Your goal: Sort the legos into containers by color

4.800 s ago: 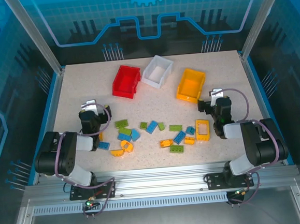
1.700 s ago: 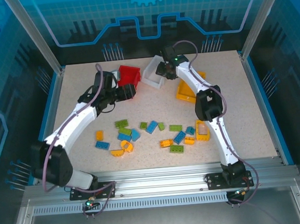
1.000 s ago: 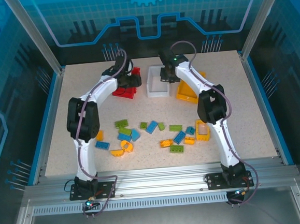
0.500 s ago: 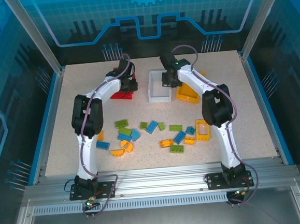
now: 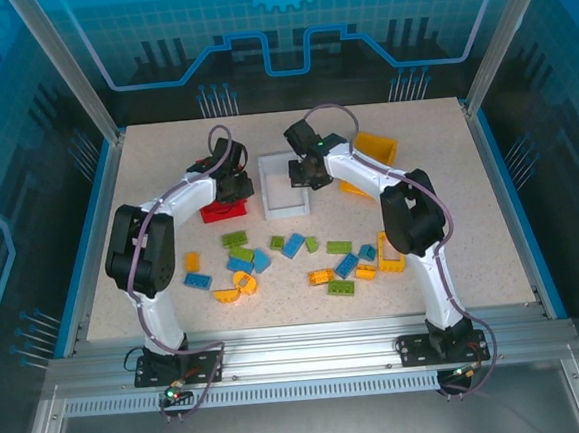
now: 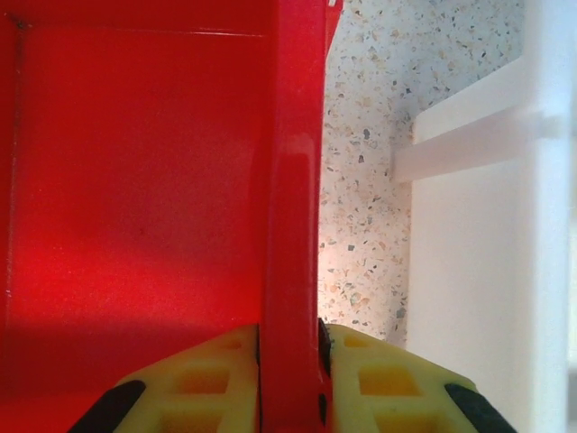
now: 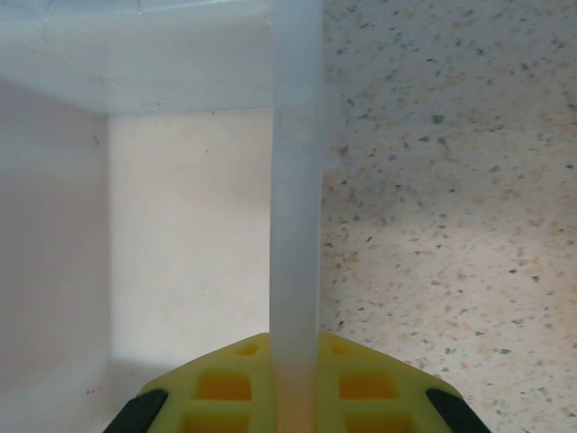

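While both clamped, left hand (image 6: 290,361) on red bin (image 6: 135,180) wall, right hand (image 7: 296,370) on white bin (image 7: 180,234) wall

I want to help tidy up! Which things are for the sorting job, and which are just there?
For the job: bricks, red bin, white bin, orange bin, left gripper, right gripper.
Just there: table, metal rail, blue walls.

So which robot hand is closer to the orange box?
Right. The right gripper, shut on the white bin, sits close beside the orange bin; the left gripper, shut on the red bin, is farther off, beyond the white bin.
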